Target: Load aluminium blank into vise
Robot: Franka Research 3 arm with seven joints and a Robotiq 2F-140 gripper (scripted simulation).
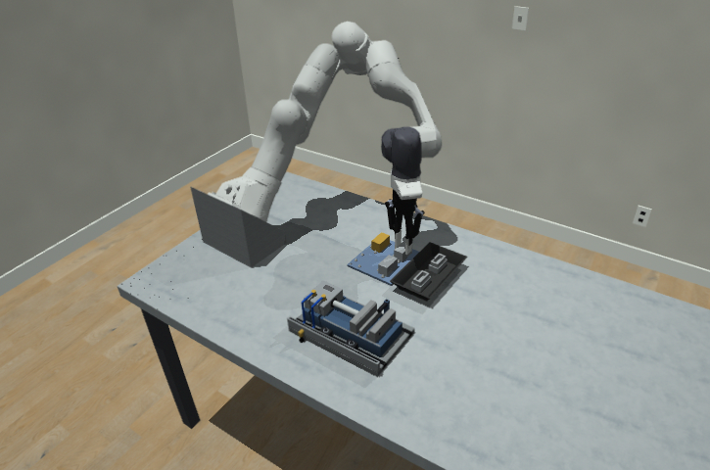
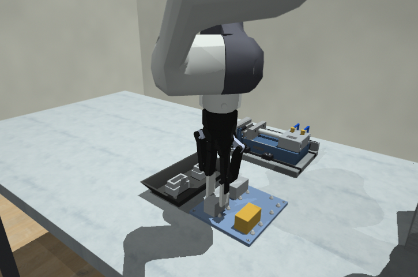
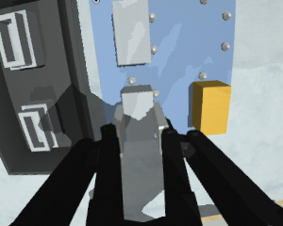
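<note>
An aluminium blank on the infeed plate is clamped between the narrowed fingers of the gripper. A second blank lies just beyond it, and a brass blank stands near on the same plate. Pins are set beside the blanks. Two finished parts are seated in the tray alongside. The vise stands well apart, its opening unoccupied.

Even bright light; soft arm shadows; coarse, slightly blurred.
</note>
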